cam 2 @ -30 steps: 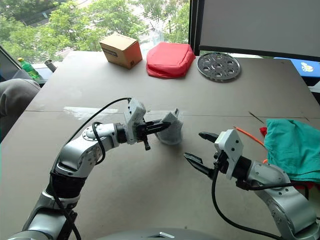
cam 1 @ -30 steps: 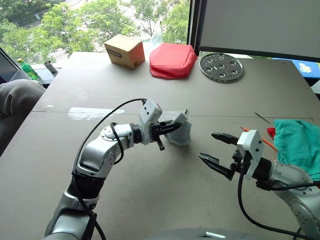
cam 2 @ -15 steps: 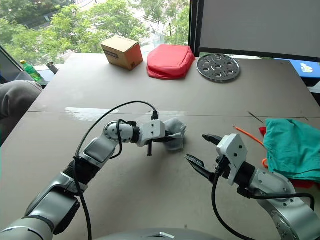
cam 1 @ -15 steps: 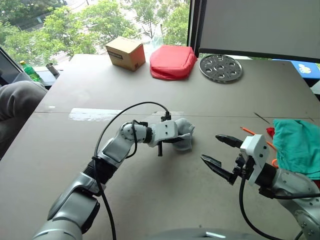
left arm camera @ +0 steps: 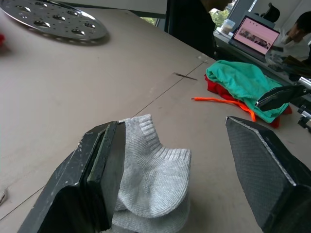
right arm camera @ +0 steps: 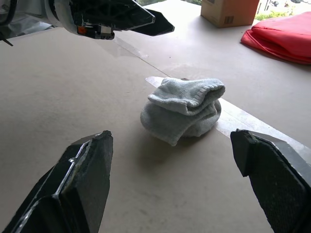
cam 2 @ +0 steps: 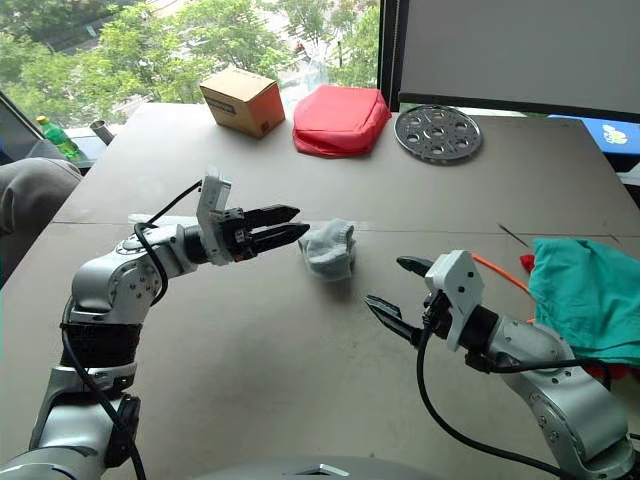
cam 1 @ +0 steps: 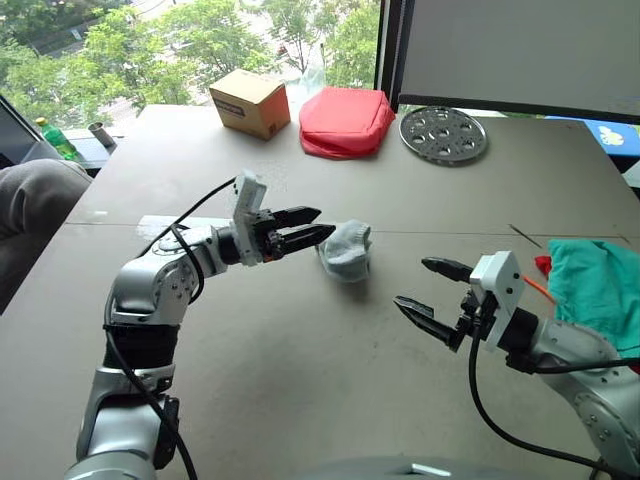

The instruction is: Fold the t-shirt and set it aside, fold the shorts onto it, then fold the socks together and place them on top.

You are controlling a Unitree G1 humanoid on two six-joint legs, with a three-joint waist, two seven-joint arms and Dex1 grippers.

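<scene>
The grey socks (cam 1: 345,250) lie bundled together on the table's middle, nothing holding them. My left gripper (cam 1: 322,223) is open, its tips just left of the bundle; in the left wrist view the socks (left arm camera: 155,179) lie against one finger (left arm camera: 99,174). My right gripper (cam 1: 412,283) is open and empty, a short way right of the socks and nearer the front. The teal shorts (cam 1: 600,290) lie at the right edge on the red t-shirt (cam 1: 541,265), of which a sliver shows. An orange drawstring (left arm camera: 223,102) trails out from the shorts.
At the back stand a cardboard box (cam 1: 250,102), a puffy red pouch (cam 1: 345,120) and a perforated metal disc (cam 1: 443,134). A green bottle (cam 1: 55,138) and a person's knee (cam 1: 35,200) are at the far left. A tape strip (cam 1: 180,225) crosses the table.
My left gripper has opened, let go of the socks and drawn back to the left. The socks now rest on the table. The right gripper has hardly moved.
</scene>
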